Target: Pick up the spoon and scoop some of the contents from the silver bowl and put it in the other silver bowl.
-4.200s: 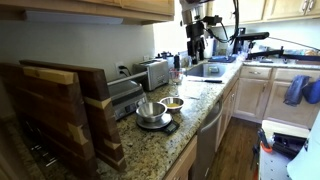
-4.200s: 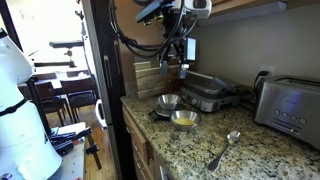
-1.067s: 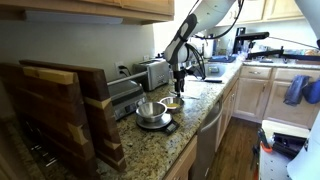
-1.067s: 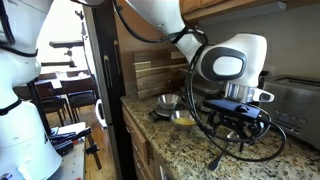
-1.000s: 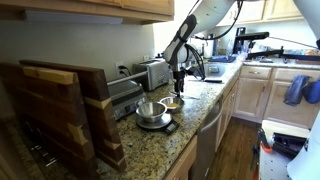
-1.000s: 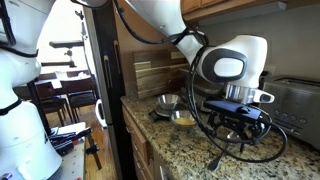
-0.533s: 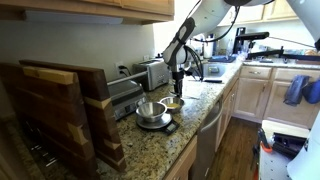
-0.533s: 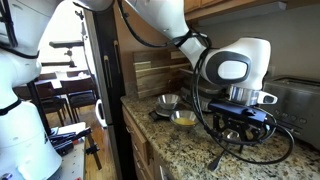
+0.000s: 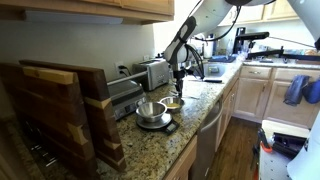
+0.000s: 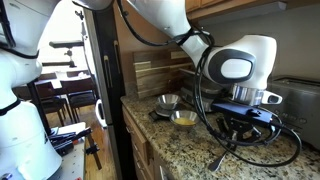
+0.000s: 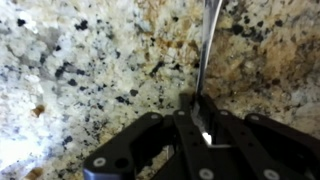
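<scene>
1. Spoon [image 11: 207,60]: slim and silvery, with a thin straight handle. In the wrist view it lies on the speckled granite counter [image 11: 80,70], and the handle runs from between the fingers [image 11: 184,112] up to the top edge. A bright glint marks the end that is gripped.
2. Gripper [image 11: 200,125]: the dark fingers are drawn in close, one on each side of the spoon, and appear to pinch it. In an exterior view the gripper [image 10: 242,132] is down at counter level, and only the handle tip of the spoon [image 10: 223,158] shows below it.
3. Open room: bare granite surrounds the spoon in the wrist view. In an exterior view the handle tip points toward the counter's front edge [image 10: 165,150], which is near.
4. Bowls: in an exterior view a silver bowl with yellow contents [image 10: 184,119] sits near the gripper, with bare counter between them. Beyond it, a second silver bowl [image 10: 167,101] rests on a black scale [image 10: 157,113].
5. Things around: a toaster [image 10: 298,100] stands against the wall behind the arm. Black cables [image 10: 275,150] loop low beside the wrist. In an exterior view, wooden cutting boards [image 9: 60,110] and a grill press [image 9: 122,95] stand well apart from the gripper [image 9: 180,78].
</scene>
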{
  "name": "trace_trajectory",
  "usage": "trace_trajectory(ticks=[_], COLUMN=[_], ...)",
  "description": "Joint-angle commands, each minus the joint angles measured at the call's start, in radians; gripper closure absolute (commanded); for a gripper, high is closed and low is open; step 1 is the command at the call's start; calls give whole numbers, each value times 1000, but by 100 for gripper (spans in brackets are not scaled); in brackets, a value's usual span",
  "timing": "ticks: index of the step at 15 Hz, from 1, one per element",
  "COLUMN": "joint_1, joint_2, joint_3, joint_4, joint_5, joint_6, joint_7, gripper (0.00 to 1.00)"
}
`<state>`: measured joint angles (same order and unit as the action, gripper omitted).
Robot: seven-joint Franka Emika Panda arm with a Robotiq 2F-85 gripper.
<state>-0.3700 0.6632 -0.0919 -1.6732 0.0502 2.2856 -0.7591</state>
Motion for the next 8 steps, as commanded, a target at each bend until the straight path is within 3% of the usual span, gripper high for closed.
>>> trace_trajectory(ticks=[1,8], joint_1=[-32,-21], joint_2=[-13,-74], joint_3=[32,26], joint_4=[-24,-60], joint_5=[11,2], joint_6=[-33,-72], joint_7=[-42,-42], gripper=[99,93])
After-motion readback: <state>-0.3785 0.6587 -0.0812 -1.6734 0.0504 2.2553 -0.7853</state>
